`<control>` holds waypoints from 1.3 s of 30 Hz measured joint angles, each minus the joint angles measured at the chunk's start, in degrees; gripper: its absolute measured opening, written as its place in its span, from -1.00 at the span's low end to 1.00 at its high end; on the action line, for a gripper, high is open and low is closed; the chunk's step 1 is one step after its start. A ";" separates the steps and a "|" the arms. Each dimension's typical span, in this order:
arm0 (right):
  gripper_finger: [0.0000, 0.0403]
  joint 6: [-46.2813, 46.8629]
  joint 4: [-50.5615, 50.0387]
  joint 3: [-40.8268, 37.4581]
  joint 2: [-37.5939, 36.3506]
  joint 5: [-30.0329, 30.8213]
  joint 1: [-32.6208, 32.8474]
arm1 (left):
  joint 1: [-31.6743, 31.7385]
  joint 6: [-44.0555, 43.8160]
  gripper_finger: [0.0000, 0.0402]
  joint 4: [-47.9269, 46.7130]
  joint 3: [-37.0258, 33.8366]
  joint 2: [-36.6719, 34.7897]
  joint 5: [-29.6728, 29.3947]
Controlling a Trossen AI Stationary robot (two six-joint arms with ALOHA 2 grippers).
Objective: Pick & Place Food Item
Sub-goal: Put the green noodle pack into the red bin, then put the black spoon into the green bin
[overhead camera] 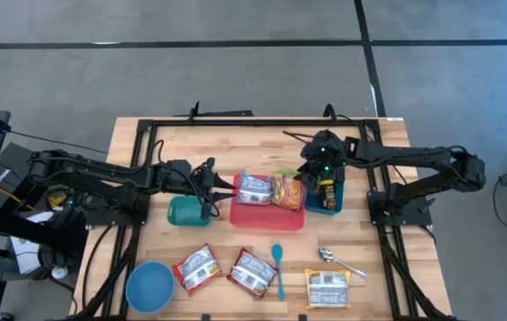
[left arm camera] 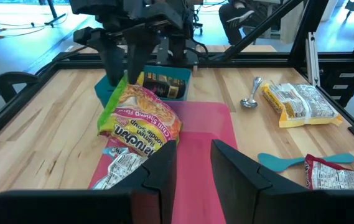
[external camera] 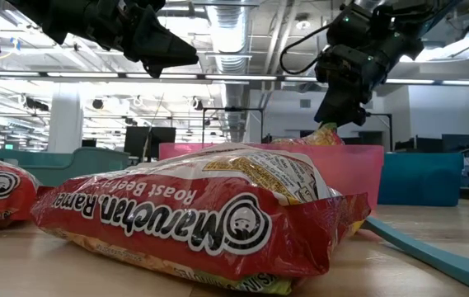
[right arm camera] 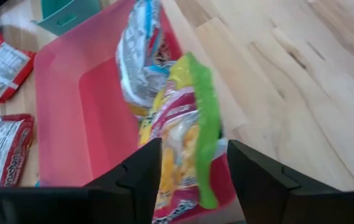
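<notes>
Your right claw (overhead camera: 309, 175) hangs over the right end of the pink tray (overhead camera: 266, 217), just above the green-and-yellow noodle packet (overhead camera: 287, 189); its fingers (right arm camera: 260, 180) stand parted on either side of the packet's upper edge, and in the right wrist view a gap shows on both sides, so you have it released, not grasping; the packet lies tilted against the tray's right end, partly over the rim, beside a white-and-red packet (overhead camera: 255, 187) that sits in the same tray.

Your left claw (overhead camera: 210, 181) is at the tray's left edge, above the tabletop (overhead camera: 173, 141) between the tray and a small teal bin (overhead camera: 185, 212); its fingers (left arm camera: 158, 165) show a narrow gap with nothing between them, though you cannot tell from this whether they are partly parted or nearly clenched.

A blue bin (overhead camera: 326, 198) stands just right of the tray, with a dark bottle (left arm camera: 164, 86) inside it; along the near edge of the tabletop lie a blue bowl (overhead camera: 150, 286), two red ramen packets (overhead camera: 196, 267) (overhead camera: 252, 272), a teal spoon (overhead camera: 278, 267), a metal spoon (overhead camera: 338, 259) and a yellow packet (overhead camera: 327, 287), all well apart from both claws.
</notes>
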 joint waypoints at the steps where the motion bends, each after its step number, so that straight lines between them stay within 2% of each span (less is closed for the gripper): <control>1: -0.11 0.00 -0.04 0.00 0.00 0.00 -0.49 | 0.00 0.00 -0.54 0.00 0.00 0.00 0.00; 9: -0.14 0.30 -1.72 0.00 -0.17 -0.69 -3.67 | 0.00 0.00 -0.54 0.00 0.00 0.00 0.00; 16: -0.20 -0.08 -3.18 2.11 -0.20 -0.75 -3.65 | 0.00 0.00 -0.54 0.00 0.00 0.00 0.00; 30: -0.32 2.86 -12.26 8.68 -0.42 -0.71 -0.36 | -0.02 -1.83 -0.54 -0.22 0.00 0.00 0.16; 34: -0.37 2.86 -13.23 9.31 -1.07 -0.70 1.51 | -0.02 -4.83 -0.54 -1.83 0.02 0.00 0.41; 39: -0.41 3.52 -13.36 9.29 -3.19 -0.60 4.96 | -0.02 -10.94 -0.54 -5.41 0.02 0.00 5.31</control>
